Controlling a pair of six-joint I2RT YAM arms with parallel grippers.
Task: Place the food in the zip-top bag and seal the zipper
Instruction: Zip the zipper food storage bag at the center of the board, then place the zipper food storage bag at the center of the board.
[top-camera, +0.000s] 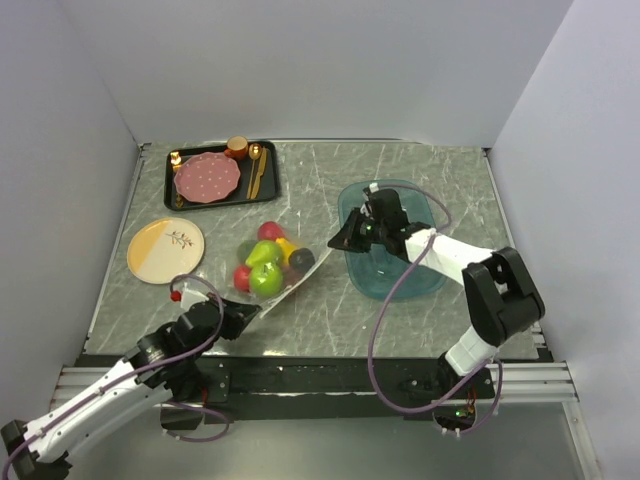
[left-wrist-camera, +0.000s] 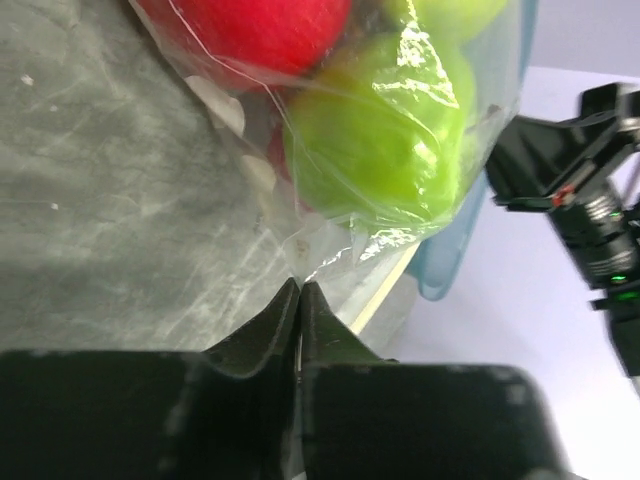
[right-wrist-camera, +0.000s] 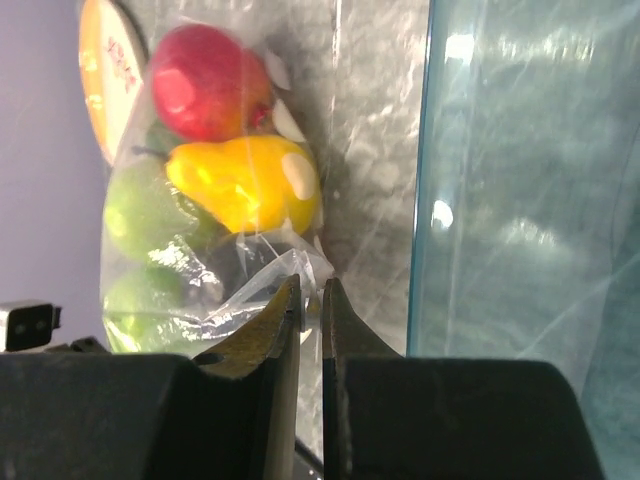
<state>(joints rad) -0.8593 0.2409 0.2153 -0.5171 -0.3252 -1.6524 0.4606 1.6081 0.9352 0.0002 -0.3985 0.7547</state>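
The clear zip-top bag lies mid-table with the food inside: red, green and yellow fruits and a dark ball. Its zipper runs as a white strip along the near-right edge. My left gripper is shut on the bag's near corner; in the left wrist view the film sits pinched at the fingertips, below a green fruit. My right gripper is shut on the bag's far-right corner, next to a yellow pear and a red fruit.
A translucent teal tray lies under the right arm, right of the bag. A yellow-and-white plate sits at the left. A black tray at the back left holds a pink dotted plate, an orange cup and gold cutlery.
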